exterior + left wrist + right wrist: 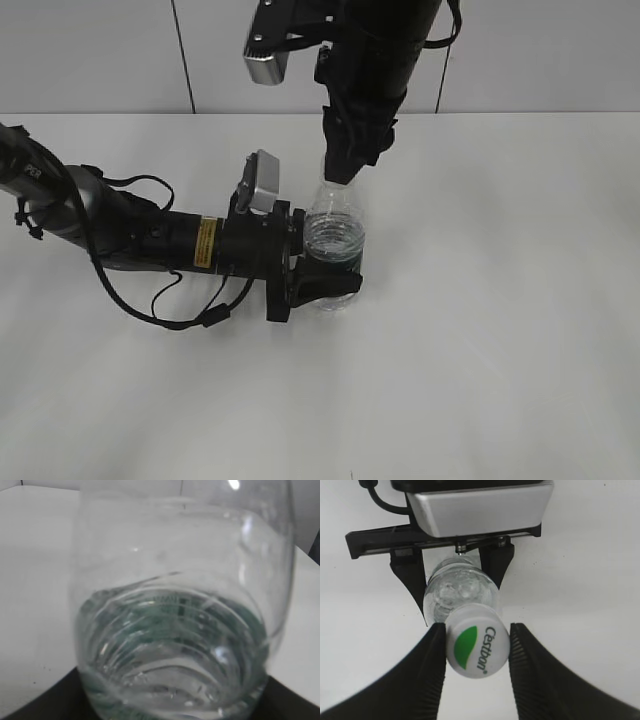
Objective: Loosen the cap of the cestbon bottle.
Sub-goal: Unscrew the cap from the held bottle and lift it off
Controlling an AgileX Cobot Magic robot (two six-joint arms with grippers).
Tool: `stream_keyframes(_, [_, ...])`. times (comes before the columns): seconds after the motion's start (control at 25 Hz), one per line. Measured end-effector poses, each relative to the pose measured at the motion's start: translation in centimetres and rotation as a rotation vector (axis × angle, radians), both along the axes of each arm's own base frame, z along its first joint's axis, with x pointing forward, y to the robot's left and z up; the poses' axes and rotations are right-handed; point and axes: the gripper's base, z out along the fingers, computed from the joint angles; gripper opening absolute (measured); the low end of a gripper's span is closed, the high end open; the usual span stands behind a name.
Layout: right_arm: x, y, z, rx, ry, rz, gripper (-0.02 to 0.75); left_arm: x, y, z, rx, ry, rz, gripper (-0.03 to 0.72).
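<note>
The cestbon bottle stands upright on the white table, clear and ribbed, partly filled with water. My left gripper lies low along the table and is shut on the bottle's lower body; the bottle fills the left wrist view, with dark fingers at the bottom corners. My right gripper comes down from above and hides the cap in the exterior view. In the right wrist view the white cap with its green mark sits between the right gripper's ribbed fingers, which close against its sides.
The left arm stretches across the white table from the left edge, with a loose black cable beside it. A pale wall rises behind the table. The left wrist's silver camera shows to the left of the bottle.
</note>
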Motion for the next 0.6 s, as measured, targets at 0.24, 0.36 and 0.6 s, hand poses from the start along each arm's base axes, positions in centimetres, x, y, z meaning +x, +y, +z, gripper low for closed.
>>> stream_keyframes(0.24, [0.06,-0.05,-0.04,-0.008,-0.007,0.008,0.383,-0.21,-0.01,0.05,-0.005,0.003,-0.023,0.415])
stream_keyframes(0.36, [0.06,-0.05,-0.04,-0.008,-0.007,0.008,0.393,-0.22,-0.01,0.05,-0.006,0.003,-0.025,0.414])
stream_keyframes(0.6, [-0.01,0.01,0.04,0.003,0.001,-0.005,0.454,-0.39,0.01,0.02,-0.004,0.004,-0.039,0.414])
